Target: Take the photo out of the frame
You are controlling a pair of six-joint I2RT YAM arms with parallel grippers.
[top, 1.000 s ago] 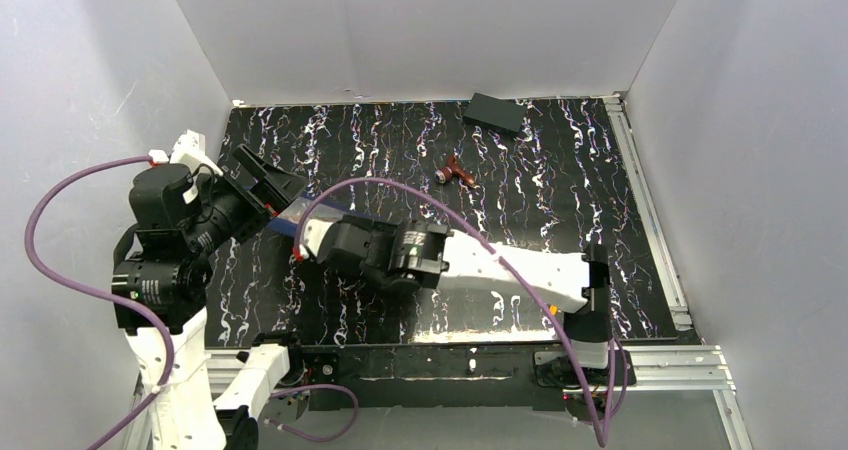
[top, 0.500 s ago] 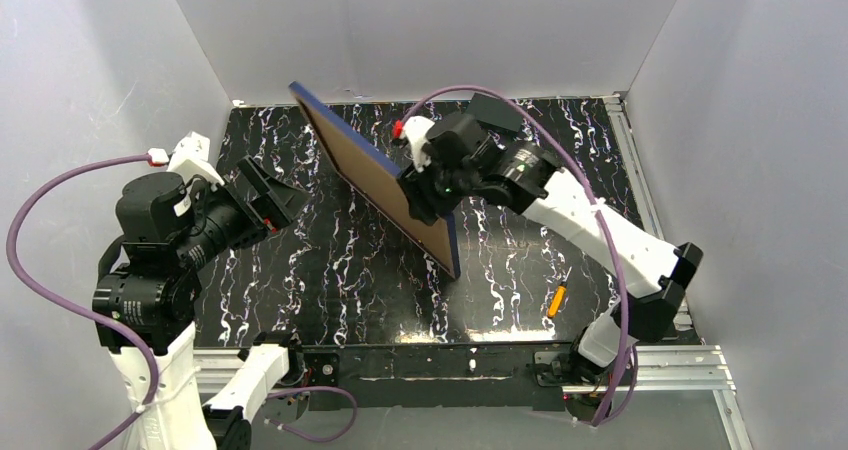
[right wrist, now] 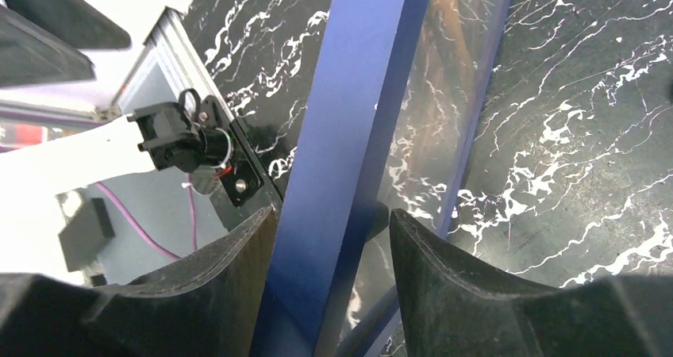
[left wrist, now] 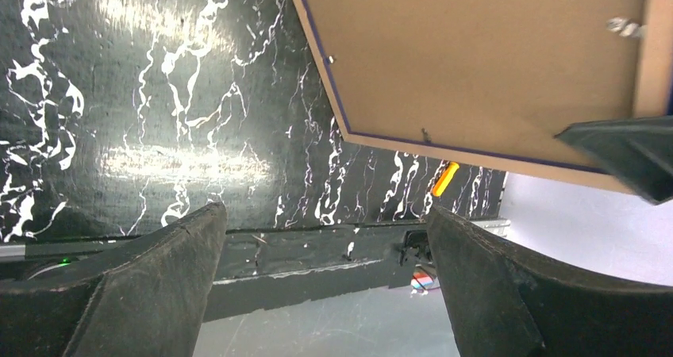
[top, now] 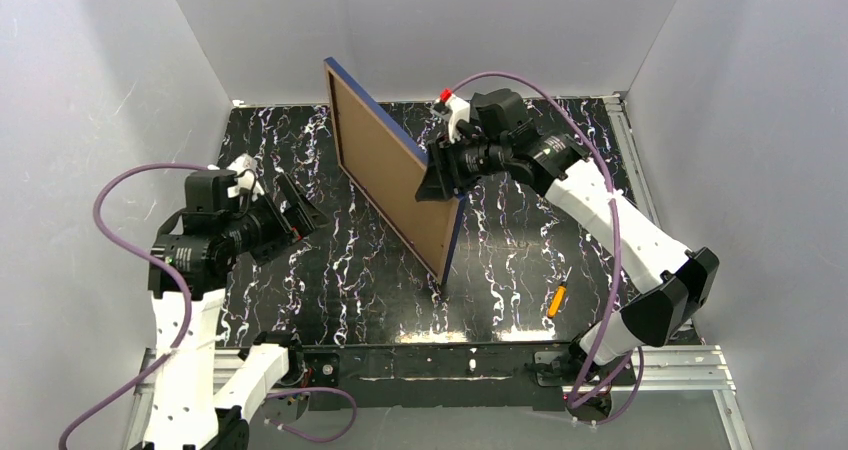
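Note:
The frame (top: 456, 238), a thin navy-blue border, stands tilted on edge at the table's middle, its low corner near the table. The photo's plain brown board back (top: 385, 175) faces my left arm; its printed side is turned away. My right gripper (top: 440, 178) is shut on the frame's right edge; the blue edge (right wrist: 353, 127) runs between its fingers. My left gripper (top: 300, 213) is open and empty, left of the frame and apart from it. In the left wrist view the board back (left wrist: 476, 55) and navy border (left wrist: 332, 107) fill the upper right, beyond the open gripper (left wrist: 325, 293).
An orange screwdriver (top: 556, 300) lies on the black marbled table (top: 300, 300) near the front right; it also shows in the left wrist view (left wrist: 444, 178). White walls close in left, back and right. A metal rail (top: 650, 220) runs along the right edge.
My right gripper has lifted the frame off the table at the left and stood it upright near the middle-back. My left arm has lowered and swung toward the frame.

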